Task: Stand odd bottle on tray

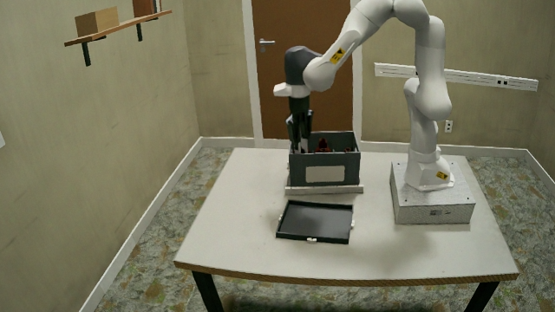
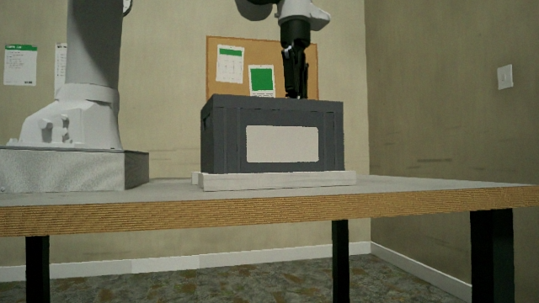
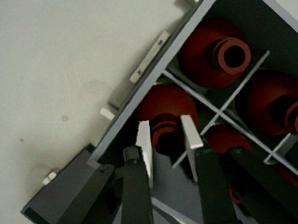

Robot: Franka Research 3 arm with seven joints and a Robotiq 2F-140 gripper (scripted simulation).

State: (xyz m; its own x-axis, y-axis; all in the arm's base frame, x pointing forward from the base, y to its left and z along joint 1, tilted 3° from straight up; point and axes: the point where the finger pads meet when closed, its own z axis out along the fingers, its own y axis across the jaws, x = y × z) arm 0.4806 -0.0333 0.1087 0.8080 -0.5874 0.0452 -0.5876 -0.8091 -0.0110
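The grey divided crate [image 1: 353,169] [image 2: 274,115] [image 3: 127,114] stands level and holds dark red bottles. My gripper [image 1: 301,151] [image 2: 296,98] [image 3: 166,132] points down at the crate's left part in the top view, its fingertips below the rim. Its two pale pads stand close on both sides of the neck of one red bottle [image 3: 167,102], which is still in its cell. Other red bottles [image 3: 212,52] [image 3: 267,97] stand in cells beside it; one more [image 3: 227,137] is partly hidden by a finger. Neck widths cannot be compared here. The black tray [image 1: 282,237] [image 3: 65,182] lies flat and bears nothing.
Pale strips [image 1: 325,190] [image 2: 278,181] lie along the crate's foot. Small white clips [image 1: 311,239] sit at the tray's edges. Thin dividers [image 3: 192,93] and the crate wall run close to the gripped bottle. The robot's base block [image 1: 434,212] is right of the crate and tray.
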